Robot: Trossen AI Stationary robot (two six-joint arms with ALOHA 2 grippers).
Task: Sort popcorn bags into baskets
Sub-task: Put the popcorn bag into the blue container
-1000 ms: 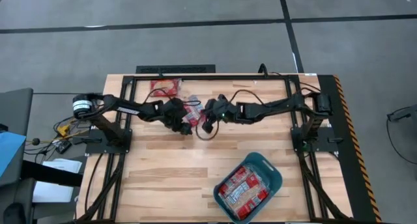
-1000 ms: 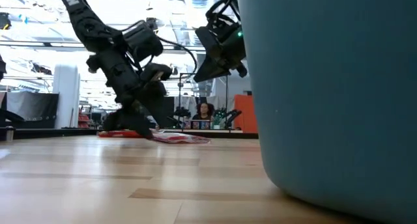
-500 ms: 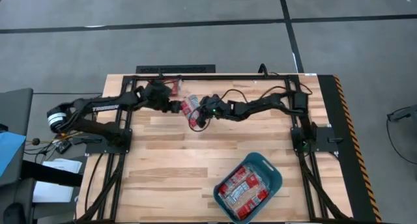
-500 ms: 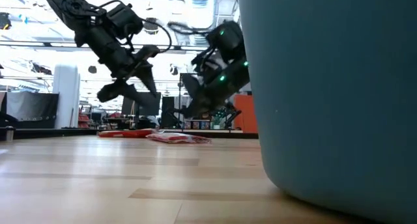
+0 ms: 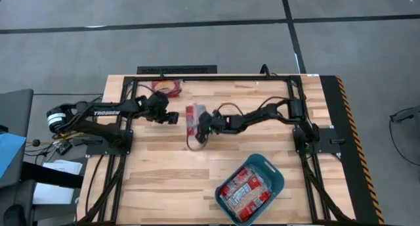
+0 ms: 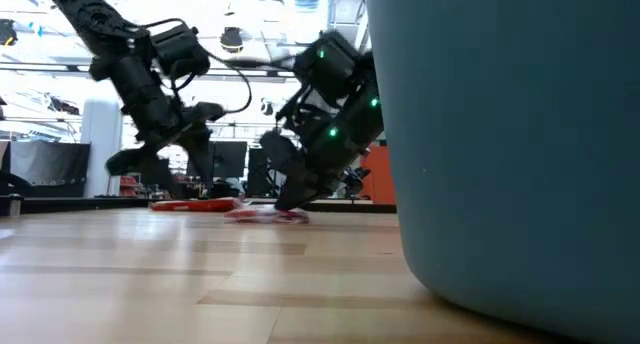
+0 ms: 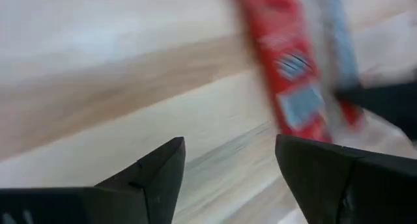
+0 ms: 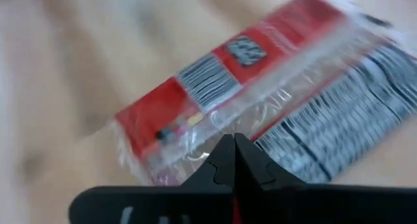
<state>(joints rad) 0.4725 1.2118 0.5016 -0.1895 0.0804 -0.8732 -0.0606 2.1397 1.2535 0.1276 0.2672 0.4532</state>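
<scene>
One red popcorn bag [image 5: 191, 113] in clear film lies flat mid-table, also seen in the low view [image 6: 262, 214] and both wrist views [image 7: 287, 74] [image 8: 215, 81]. My right gripper [image 5: 199, 121] [image 6: 285, 199] [image 8: 231, 152] is shut and points down at this bag's edge. My left gripper [image 5: 173, 117] [image 6: 165, 164] [image 7: 225, 165] is open and hovers above the table just left of the bag, touching nothing. A second red bag [image 5: 166, 87] [image 6: 190, 205] lies flat near the far edge. The teal basket [image 5: 277, 175] [image 6: 500, 134] near the near edge holds several bags [image 5: 246, 190]. My right gripper meets the mid-table bag at the clear film edge [image 8: 195, 160] along one long side, with its shut fingertips coming slanting down from the table's right. The bag lies flat on the wood. I cannot tell whether film is caught between the tips.
Black frame rails [image 5: 197, 77] run along the far edge and both sides of the table. A cable loop [image 5: 194, 142] hangs by the right gripper. Bare wood [image 5: 164, 173] stretches between the mid-table bag and the basket. A person [image 6: 314, 171] sits in the room behind.
My left gripper has lifted off the mid-table bag and drawn back toward the table's left, swinging toward the far edge on the way. My right gripper has moved left and come down onto the bag. The bag has stayed on the table, shifted slightly toward the near edge.
</scene>
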